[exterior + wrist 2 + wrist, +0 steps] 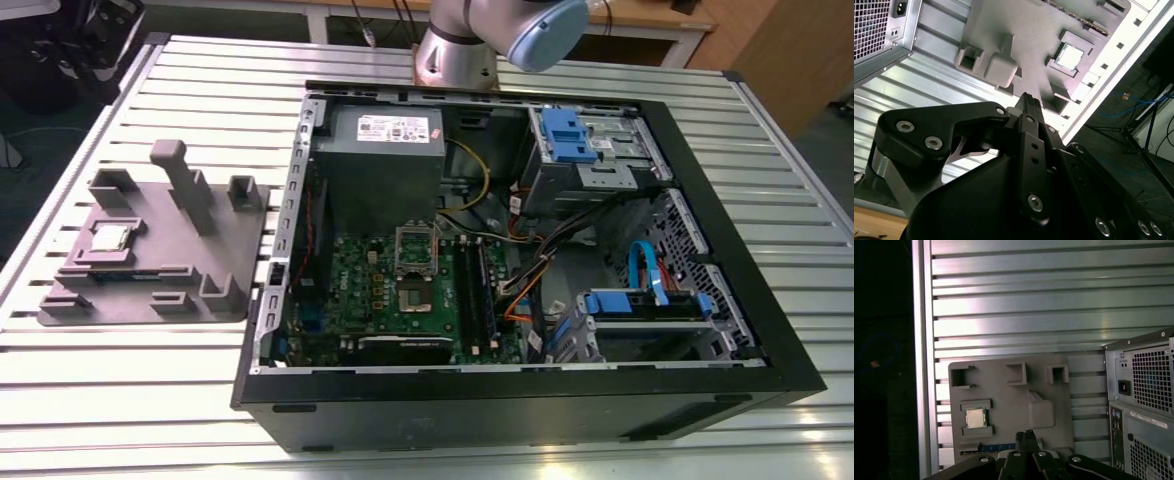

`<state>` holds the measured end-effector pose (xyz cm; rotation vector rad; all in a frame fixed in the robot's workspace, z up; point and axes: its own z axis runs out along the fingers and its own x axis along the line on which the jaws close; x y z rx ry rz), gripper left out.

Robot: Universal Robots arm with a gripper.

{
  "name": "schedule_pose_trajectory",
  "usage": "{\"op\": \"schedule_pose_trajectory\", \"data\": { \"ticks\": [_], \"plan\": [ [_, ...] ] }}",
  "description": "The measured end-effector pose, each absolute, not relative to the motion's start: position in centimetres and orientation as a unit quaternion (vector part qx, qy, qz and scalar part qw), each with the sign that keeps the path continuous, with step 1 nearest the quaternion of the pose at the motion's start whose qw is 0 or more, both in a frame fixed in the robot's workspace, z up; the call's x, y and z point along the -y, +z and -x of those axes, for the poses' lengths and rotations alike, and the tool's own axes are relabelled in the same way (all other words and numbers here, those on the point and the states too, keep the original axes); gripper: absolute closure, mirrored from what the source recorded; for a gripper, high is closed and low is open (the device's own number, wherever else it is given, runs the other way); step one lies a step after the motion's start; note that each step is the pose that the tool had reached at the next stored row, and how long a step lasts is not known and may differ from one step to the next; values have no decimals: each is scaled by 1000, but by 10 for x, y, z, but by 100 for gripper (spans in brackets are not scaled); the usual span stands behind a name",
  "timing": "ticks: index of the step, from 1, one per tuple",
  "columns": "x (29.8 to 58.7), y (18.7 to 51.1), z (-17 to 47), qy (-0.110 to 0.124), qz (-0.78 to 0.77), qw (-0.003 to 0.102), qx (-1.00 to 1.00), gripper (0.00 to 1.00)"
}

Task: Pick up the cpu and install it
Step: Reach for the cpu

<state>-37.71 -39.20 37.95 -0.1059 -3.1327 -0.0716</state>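
Observation:
The cpu [110, 237] is a small square chip with a silvery top, lying in a recess of the grey holder block [200, 262] at the exterior view's left. Both wrist views look down on the cpu [1070, 56] [975, 417] in its holder [1004, 30] [1004, 390]. My gripper [1025, 434] hangs well above the block, off to one side of the chip, its fingertips [1029, 100] pressed together with nothing between them. Inside the open computer case [747, 390], the motherboard's socket [418, 298] lies bare with its metal frame [416, 243] flipped up.
A memory stick [114, 270] lies in the holder beside the chip. A tall grey post [187, 185] and smaller lugs rise from the block. The case's rear panel [1144, 405] stands close to the holder. The arm's base [461, 45] is behind the case on the slatted metal table [160, 400].

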Motion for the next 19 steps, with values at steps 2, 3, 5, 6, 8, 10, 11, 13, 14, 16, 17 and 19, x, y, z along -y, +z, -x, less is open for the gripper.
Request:
{"op": "schedule_pose_trajectory", "data": {
  "ticks": [2, 3, 5, 6, 8, 10, 11, 13, 14, 16, 17, 19],
  "plan": [
    [392, 380, 379, -23, 34, 3, 999, 89],
    [392, 380, 380, -23, 34, 3, 999, 89],
    [392, 380, 381, -23, 34, 3, 999, 89],
    [392, 380, 382, -23, 34, 3, 999, 89],
    [392, 380, 383, -23, 34, 3, 999, 89],
    [392, 380, 384, -23, 34, 3, 999, 89],
    [392, 380, 384, -23, 34, 3, 999, 89],
    [392, 380, 384, -23, 34, 3, 999, 89],
    [392, 380, 385, -23, 34, 3, 999, 89],
    [392, 380, 385, -23, 34, 3, 999, 89],
    [392, 380, 385, -23, 34, 3, 999, 89],
    [392, 380, 386, -23, 34, 3, 999, 89]
  ]
}}
